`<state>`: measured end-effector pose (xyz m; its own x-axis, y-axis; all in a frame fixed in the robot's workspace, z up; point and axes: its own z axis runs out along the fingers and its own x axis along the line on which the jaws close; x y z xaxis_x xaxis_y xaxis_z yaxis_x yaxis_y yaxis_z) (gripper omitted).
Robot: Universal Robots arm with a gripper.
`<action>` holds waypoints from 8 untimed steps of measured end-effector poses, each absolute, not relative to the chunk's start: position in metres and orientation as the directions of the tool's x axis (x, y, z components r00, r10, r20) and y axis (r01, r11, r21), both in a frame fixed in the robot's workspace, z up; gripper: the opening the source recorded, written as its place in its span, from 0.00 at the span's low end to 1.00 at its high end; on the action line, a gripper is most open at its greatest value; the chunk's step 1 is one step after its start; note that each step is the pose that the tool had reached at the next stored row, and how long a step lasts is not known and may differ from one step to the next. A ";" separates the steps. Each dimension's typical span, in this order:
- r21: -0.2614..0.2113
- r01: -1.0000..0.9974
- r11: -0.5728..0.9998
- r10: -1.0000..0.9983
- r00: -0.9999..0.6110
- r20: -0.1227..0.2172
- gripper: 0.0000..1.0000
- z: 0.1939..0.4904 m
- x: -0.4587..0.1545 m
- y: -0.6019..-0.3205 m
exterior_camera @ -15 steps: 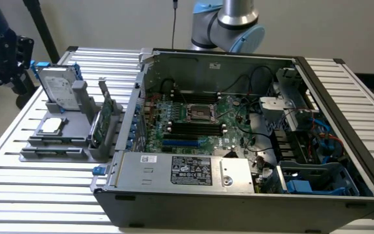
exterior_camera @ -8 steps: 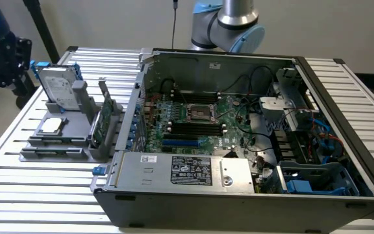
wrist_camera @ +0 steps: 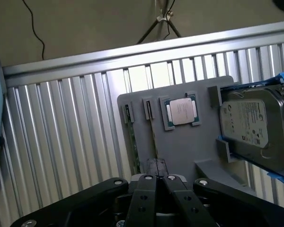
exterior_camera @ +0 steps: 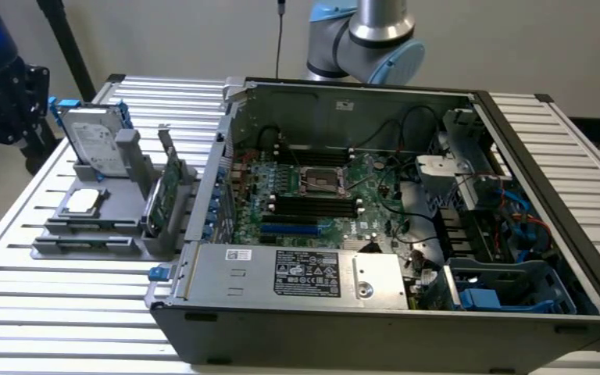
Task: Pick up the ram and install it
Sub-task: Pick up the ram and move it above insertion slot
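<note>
My jaws are clenched, the gripper (wrist_camera: 156,164) empty, fingertips pressed together. They line up over one end of the ram (wrist_camera: 154,137), which stands on edge in the grey holder (wrist_camera: 180,151), a thin strip between the other ram stick and the CPU (wrist_camera: 181,112); how high I hang above it I cannot tell. The holder sits near the bench (wrist_camera: 75,132) edge on the exterior view's left, with bare slats between it and the rail; toward the bench's near edge the slats lie open too. The case (exterior_camera: 383,328) stands just beside the holder, its wall close to the card; room is tight on that side. The drive (wrist_camera: 248,125) leans at the holder's end nearest the bench's far edge, cut off by the frame; my fingers hide the ram's near end; its chips I cannot make out.
</note>
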<state>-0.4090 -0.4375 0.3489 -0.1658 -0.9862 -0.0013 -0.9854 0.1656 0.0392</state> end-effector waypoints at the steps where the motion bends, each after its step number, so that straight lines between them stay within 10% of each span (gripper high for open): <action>1: 0.039 -0.986 0.160 -0.987 -0.160 -0.001 0.11 0.347 -0.409 -0.438; 8: 0.039 -0.989 0.145 -0.989 -0.145 -0.001 0.11 0.343 -0.409 -0.439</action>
